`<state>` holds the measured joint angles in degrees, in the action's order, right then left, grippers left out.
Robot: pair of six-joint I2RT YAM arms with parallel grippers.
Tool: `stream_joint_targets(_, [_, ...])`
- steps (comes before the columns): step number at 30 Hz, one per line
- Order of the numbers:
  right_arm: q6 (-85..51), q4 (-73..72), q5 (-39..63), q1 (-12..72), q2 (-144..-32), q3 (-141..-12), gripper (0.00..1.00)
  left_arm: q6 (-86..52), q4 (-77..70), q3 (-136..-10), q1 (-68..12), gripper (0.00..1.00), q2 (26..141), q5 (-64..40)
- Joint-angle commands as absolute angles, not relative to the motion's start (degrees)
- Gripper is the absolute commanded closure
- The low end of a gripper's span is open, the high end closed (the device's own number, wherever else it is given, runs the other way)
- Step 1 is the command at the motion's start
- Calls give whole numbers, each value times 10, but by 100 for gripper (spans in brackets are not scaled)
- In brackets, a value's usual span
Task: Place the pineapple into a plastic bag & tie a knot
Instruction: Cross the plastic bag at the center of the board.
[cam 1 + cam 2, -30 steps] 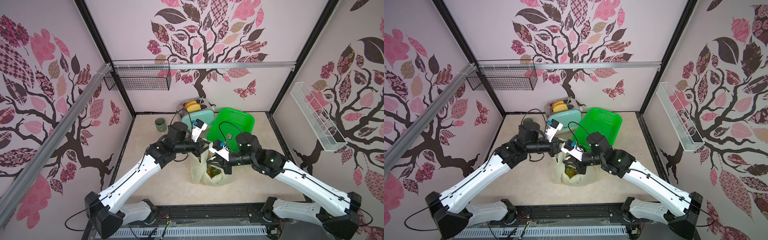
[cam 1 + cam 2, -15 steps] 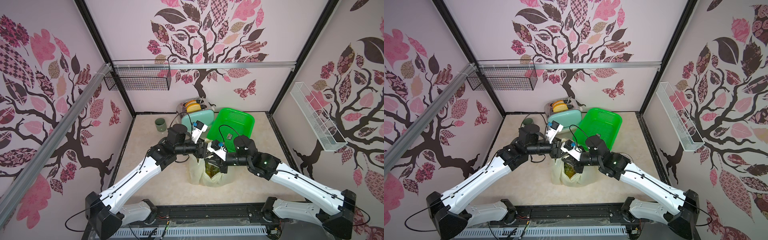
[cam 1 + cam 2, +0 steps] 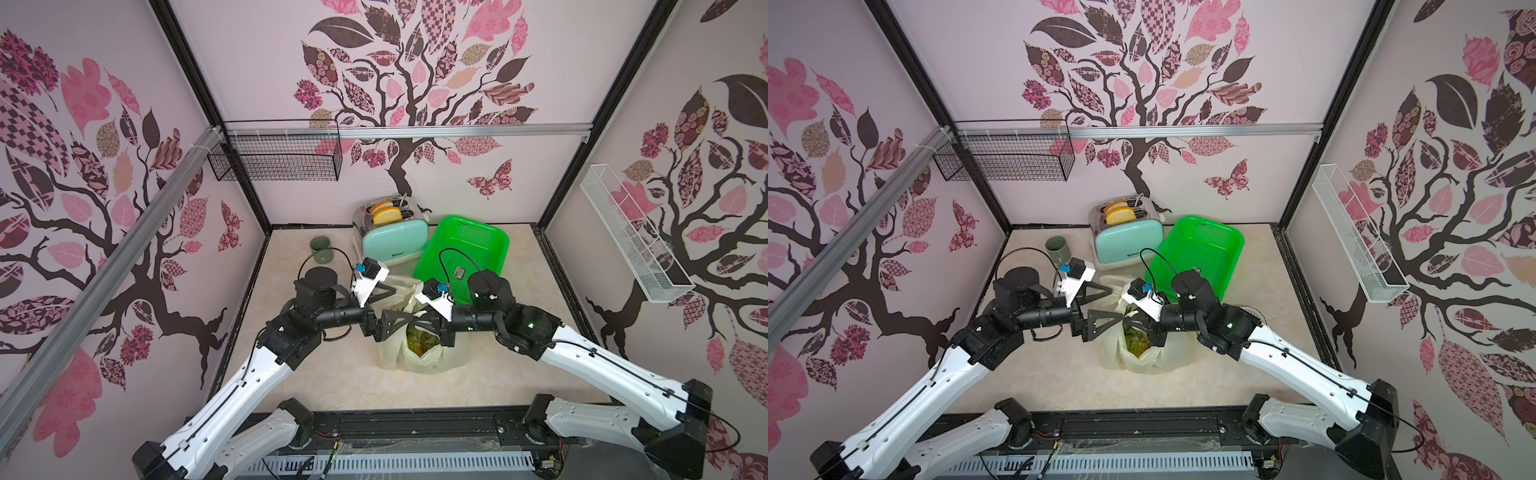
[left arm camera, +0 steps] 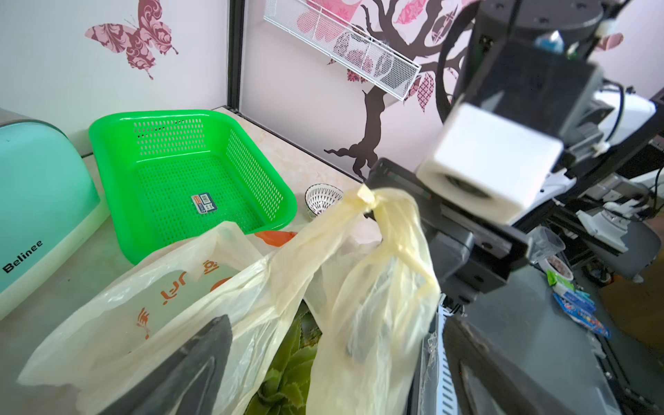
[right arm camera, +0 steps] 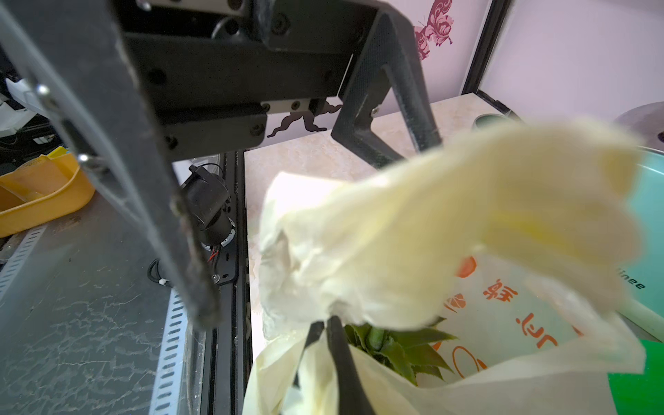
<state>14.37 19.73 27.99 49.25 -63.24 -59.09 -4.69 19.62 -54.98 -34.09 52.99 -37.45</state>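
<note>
The pale-yellow plastic bag (image 3: 419, 359) (image 3: 1142, 359) stands mid-table with the pineapple (image 3: 420, 338) inside, its green crown (image 5: 395, 345) showing at the mouth. My right gripper (image 5: 325, 325) (image 3: 422, 321) is shut on the bag's bunched handle film. In the left wrist view the handles meet in a small tight knot (image 4: 368, 197) with a short end sticking out, right at the right gripper's tip. My left gripper (image 4: 337, 323) (image 3: 1117, 304) stands wide open, one finger (image 4: 194, 359) on each side of the handles, gripping nothing.
A green plastic basket (image 3: 465, 253) sits right behind the bag. A mint toaster (image 3: 392, 245) holding bread and a dark green cup (image 3: 321, 249) stand at the back. A small patterned bowl (image 4: 321, 197) sits beside the basket. Wire baskets hang on the walls.
My left gripper went from shut to wide open and let go of the bag's handle. My right arm stayed about where it was, still shut on the handle.
</note>
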Motion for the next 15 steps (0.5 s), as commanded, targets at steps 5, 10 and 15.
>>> stream_joint_targets(5, [136, 204, 305, 491, -634, -614, 100, 43, 199, -535, -338, 4, 542, -400])
stream_joint_targets(10, [140, 212, 310, 492, -635, -617, 100, 71, 184, -539, -338, 7, 552, -376])
stream_joint_targets(15, [150, 227, 299, 491, -627, -626, 100, 110, 203, -549, -337, 37, 575, -404])
